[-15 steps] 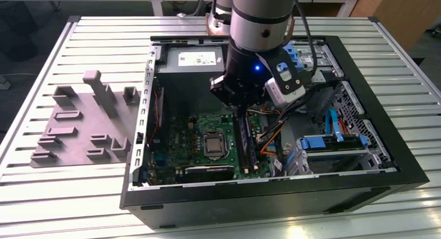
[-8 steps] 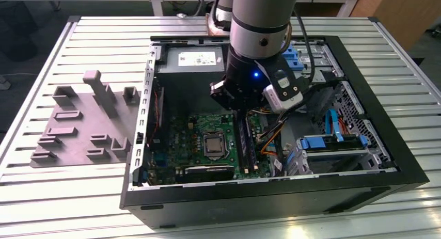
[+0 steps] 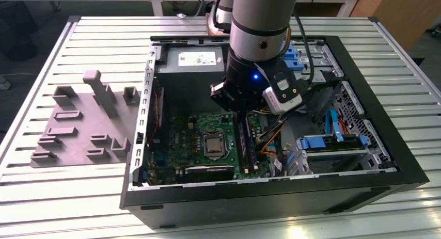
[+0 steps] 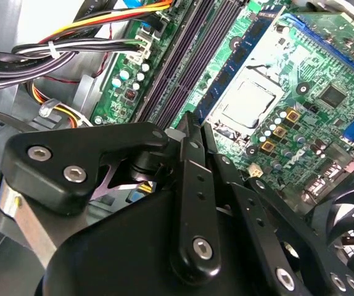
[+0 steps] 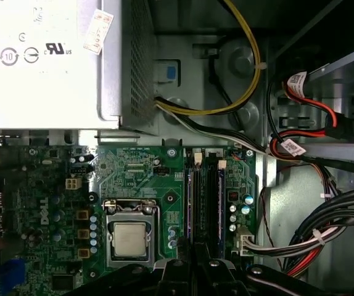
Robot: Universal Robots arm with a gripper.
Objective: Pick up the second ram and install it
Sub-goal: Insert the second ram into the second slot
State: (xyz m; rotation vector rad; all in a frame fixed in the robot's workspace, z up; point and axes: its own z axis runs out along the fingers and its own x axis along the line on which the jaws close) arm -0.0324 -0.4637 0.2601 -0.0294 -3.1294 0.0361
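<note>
The black robot hand hangs inside the open black computer case, in the middle of the exterior view, right above the long narrow black memory sockets just right of the square silver processor. It is nearly closed, clamped on a memory stick. I take this stick to be the second ram.

Doing the seating well looks to me like a matter of alignment. The stick should run parallel to its socket and stand upright over it, and the push should be straight down with no twist.

The second wrist view looks past the hand and shows a blue-green chip-studded stick held in the fingers above the board. The first wrist view looks square onto the sockets. The exterior view has the grey moulded tray on the slatted metal table, at the frame's left.
</note>
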